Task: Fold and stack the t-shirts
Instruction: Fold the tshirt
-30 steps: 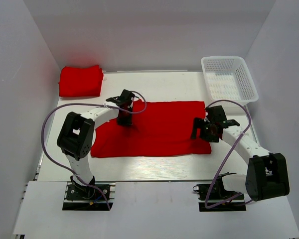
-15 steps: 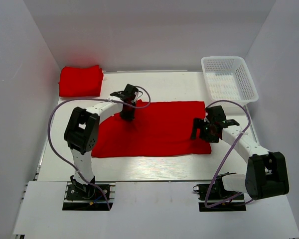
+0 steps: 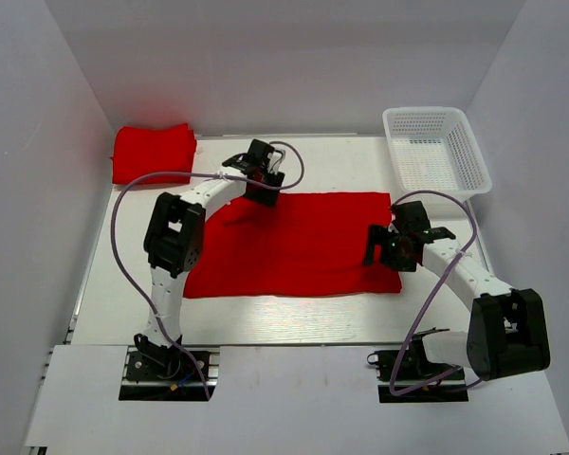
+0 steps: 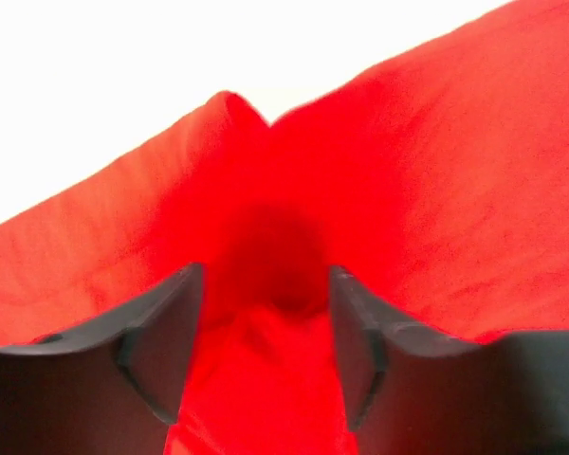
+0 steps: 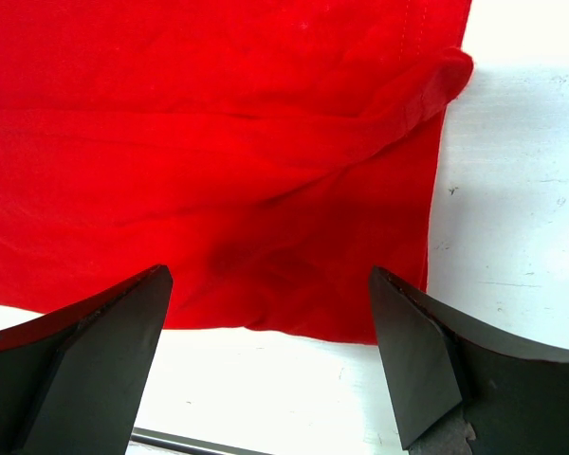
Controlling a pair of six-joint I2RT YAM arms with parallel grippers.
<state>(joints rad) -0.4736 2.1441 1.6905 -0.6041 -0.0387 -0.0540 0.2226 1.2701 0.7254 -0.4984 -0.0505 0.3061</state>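
- Left jaws: part-spread, with a raised fold of the spread t-shirt (image 3: 303, 246) sitting between the left pads (image 4: 161, 341). Can't tell whether the pads actually bite the cloth or just straddle it.
- In the left wrist view, red fabric fills the gap between the jaws and peaks into a ridge just ahead of them. White bench (image 3: 294, 313) shows beyond that ridge.
- From the top view, the left jaws sit at the shirt's far-left corner. The cloth there is rucked up and pulled toward them.
- Right jaws: spread wide, nothing pinched, hovering over the shirt's near-right corner.
- In the right wrist view, the shirt's near hem runs across between the right pads (image 5: 104, 360). Its right edge ends just inside the right-hand pad, with a small roll of cloth at the corner ahead of the jaws. Bare bench lies under and beside that pad.
- The rest of the shirt lies flat on the bench between the two sets of jaws.
- Folded t-shirts (image 3: 152, 154): red pile beyond and to the left of the left jaws, apart from them.
- White mesh basket (image 3: 482, 175): beyond the right jaws, well apart, not touching the shirt.
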